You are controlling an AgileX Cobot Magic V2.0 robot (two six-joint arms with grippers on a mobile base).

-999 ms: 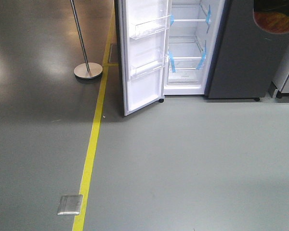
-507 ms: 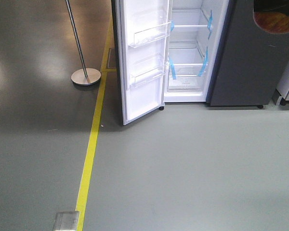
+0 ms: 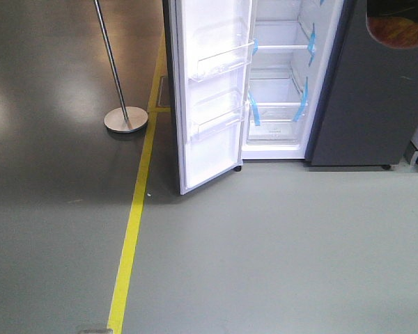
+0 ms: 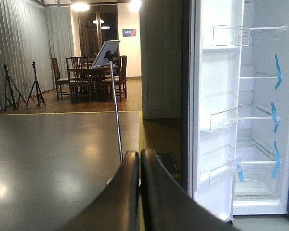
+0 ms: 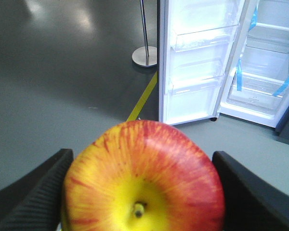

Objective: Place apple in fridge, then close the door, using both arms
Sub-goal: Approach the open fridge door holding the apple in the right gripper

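Note:
The red and yellow apple (image 5: 143, 178) fills the bottom of the right wrist view, stem facing the camera, with my right gripper (image 5: 140, 166) shut on its two sides. The fridge (image 3: 282, 90) stands ahead at the top of the front view, its white shelves marked with blue tape. Its door (image 3: 212, 90) hangs wide open to the left, clear bins on the white lining. In the left wrist view my left gripper (image 4: 140, 159) is shut with nothing in it, pointing about level past the left edge of the door (image 4: 216, 120). My right gripper shows with the apple at the top right of the front view.
A metal stanchion pole with a round base (image 3: 126, 119) stands left of the door, beside a yellow floor line (image 3: 132, 229). A dark grey cabinet (image 3: 376, 90) adjoins the fridge on the right. Chairs, a table and tripods (image 4: 19, 91) stand far off.
The view has moved closer to the fridge and shifted: fridge, door and stanchion sit lower and larger in the frame. The metal floor plate has slid out at the bottom edge.

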